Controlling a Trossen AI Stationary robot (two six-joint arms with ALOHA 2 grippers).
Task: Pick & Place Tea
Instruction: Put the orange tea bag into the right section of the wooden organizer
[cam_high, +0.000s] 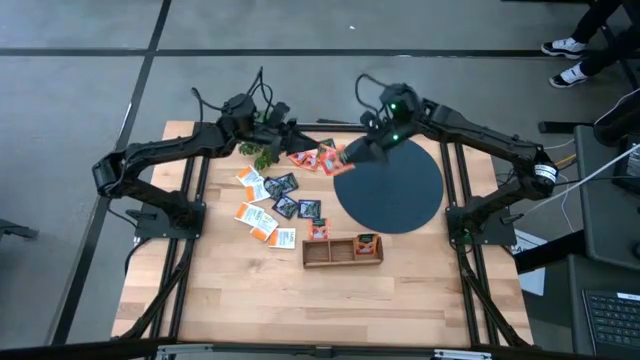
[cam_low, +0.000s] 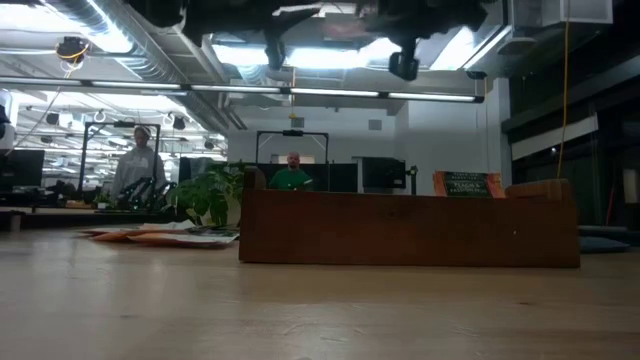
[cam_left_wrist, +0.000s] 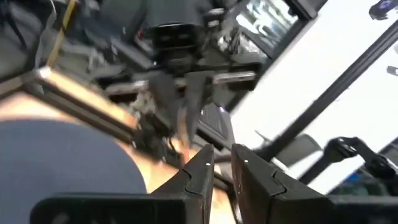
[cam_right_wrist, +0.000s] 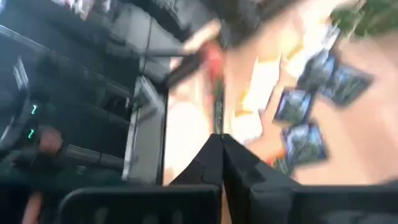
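Overhead, saw the tea scattered on the desk just beside the black disc, on its plant side: orange-red packets nearest the disc's rim, white-and-orange and dark teal ones farther out. Found one more packet standing in the wooden tray, which lay just beside the disc on the side toward the desk's near edge. Placed the small plant beyond the loose packets, well apart from the disc.

Found the right claw at the disc's rim, right over the orange-red packets, fingers pressed together, an orange-red packet pinched between them. Placed the left claw beside the disc, near the plant, above the desk's far edge, fingers a narrow gap apart and nothing visible between them.

Level with the desk, saw the tray's long wall filling the middle, an orange packet top showing above it, flat packets and the plant lying to one side. Noted two people in the room behind.
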